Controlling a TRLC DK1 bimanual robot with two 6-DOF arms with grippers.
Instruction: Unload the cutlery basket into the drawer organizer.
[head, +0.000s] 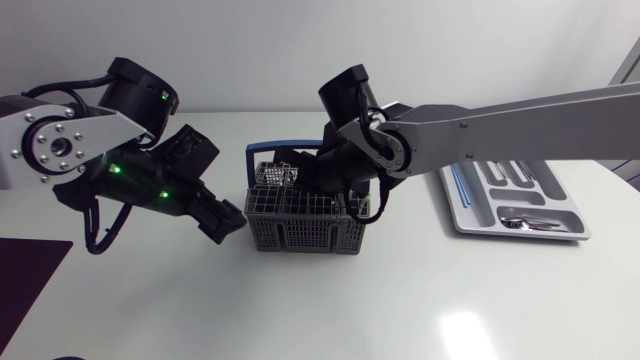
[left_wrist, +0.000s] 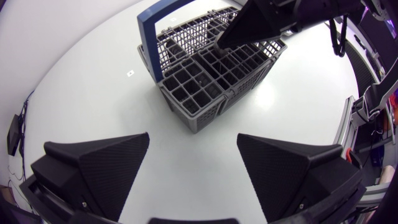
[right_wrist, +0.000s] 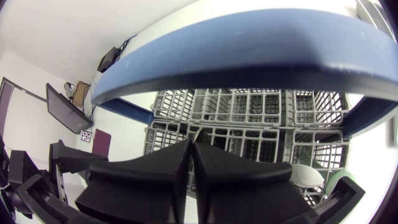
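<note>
Basket (head: 305, 215) mid-table, grey mesh w/ blue handle (right_wrist: 249, 56) arched over the top. Organizer (head: 520, 236) well off to its right, near table edge. It holds a few pcs: dark ones in the far slots, several silver pcs (head: 525, 222) in the near slot.

R gripper (right_wrist: 191, 163): fingers pressed together, only a thin seam between them. A small pc of cutlery seen clamped in the seam. Tips point down into basket, under the handle, over the cells of the middle rows. R wrist view: grid of cells directly ahead of and below the tips. A pale rounded pc (right_wrist: 305, 175) sits in a cell beside the fingers; can't tell what it is. R arm comes in long across the table, passing over the organizer side.

L gripper (left_wrist: 193, 140): fingers wide apart, holding nothing. Hangs over bare table (left_wrist: 81, 81) just beside basket's left end, not touching it. L wrist view: basket lies ahead of the open fingers, one corner toward them, w/ R gripper dipping into its far rows.
</note>
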